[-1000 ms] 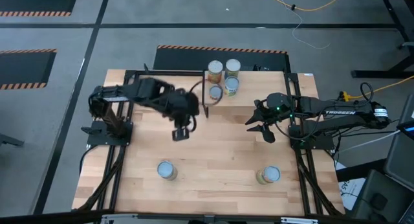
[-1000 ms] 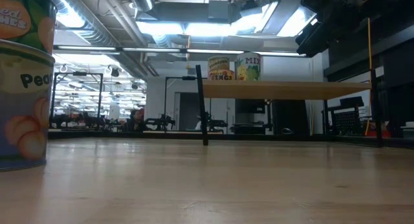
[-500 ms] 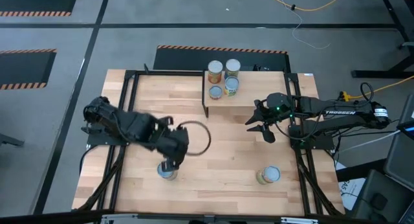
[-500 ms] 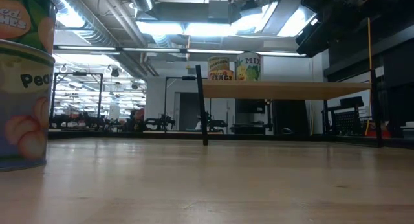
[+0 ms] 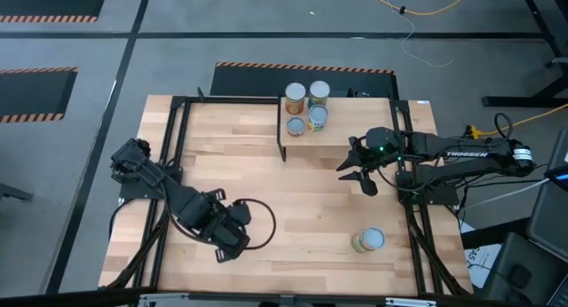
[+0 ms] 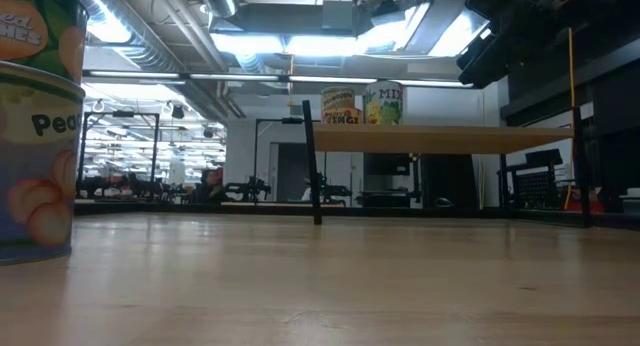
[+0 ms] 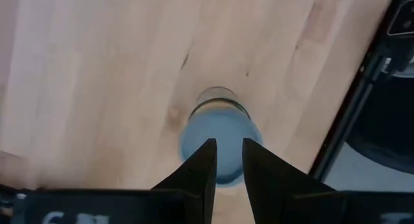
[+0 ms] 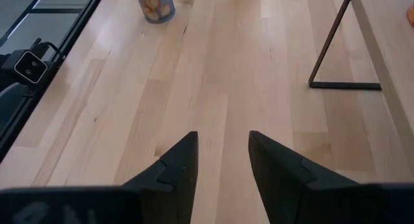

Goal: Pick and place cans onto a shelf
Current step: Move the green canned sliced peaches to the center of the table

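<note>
Several cans stand on the shelf at the table's far middle. Two of them show on its board in the low view. My left gripper is over the near-left can and hides it in the high view. In the left wrist view its fingers stand above that can's pale blue top, a narrow gap between them. Another can stands near right. My right gripper waits open and empty in front of the shelf.
A peach-labelled can stands close at the low view's left edge. A fruit-labelled can and the shelf's black leg show in the right wrist view. Black frame rails run along the table's sides. Bare wood lies mid-table.
My left gripper has swung from beside the shelf's left end toward the table's near edge and a little left. It now stands over the near-left can, covering it in the high view. The can has not moved.
</note>
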Controlling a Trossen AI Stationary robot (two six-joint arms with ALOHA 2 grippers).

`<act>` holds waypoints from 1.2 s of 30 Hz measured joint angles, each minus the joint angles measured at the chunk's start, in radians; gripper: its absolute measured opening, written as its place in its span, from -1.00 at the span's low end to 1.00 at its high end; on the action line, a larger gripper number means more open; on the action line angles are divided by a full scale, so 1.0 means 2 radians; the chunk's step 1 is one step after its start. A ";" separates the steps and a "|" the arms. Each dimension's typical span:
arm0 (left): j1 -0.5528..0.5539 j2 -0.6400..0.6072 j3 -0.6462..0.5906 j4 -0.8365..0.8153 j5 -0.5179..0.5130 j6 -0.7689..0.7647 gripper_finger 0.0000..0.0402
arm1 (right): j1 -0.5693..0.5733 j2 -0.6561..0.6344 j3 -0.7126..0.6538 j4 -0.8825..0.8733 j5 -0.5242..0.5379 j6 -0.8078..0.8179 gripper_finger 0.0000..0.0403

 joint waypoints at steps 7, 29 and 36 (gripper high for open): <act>-0.002 0.000 -0.003 0.038 0.022 -0.033 -0.66 | 0.000 0.000 0.000 0.000 0.000 0.000 -0.30; -0.022 0.014 -0.003 0.046 0.021 -0.198 -0.43 | 0.000 0.000 0.000 0.000 0.000 0.000 -0.30; -0.026 0.045 -0.003 0.034 0.033 -0.186 -0.43 | 0.000 0.000 0.000 0.000 0.000 0.000 -0.30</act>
